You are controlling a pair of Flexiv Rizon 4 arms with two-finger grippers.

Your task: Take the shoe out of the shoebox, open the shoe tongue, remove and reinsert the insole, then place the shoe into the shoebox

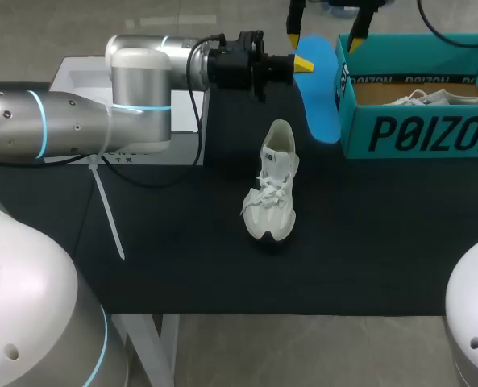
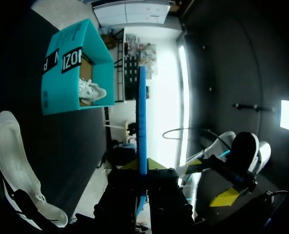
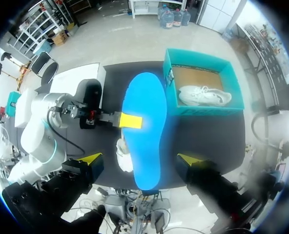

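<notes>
Two white shoes (image 1: pixel 272 189) (image 1: pixel 440 98), one blue insole (image 1: pixel 317 105), one teal shoebox (image 1: pixel 416 133).

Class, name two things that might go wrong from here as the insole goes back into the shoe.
The left pincer grips the insole at one edge, so it may slip or twist. The shoe stands unheld on the table and may slide when the insole is pushed in.

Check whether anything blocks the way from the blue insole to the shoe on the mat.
Nothing visible does. The left gripper holds the blue insole just beyond the heel end of the shoe, with only bare black mat between them. The shoebox stands off to the side.
</notes>
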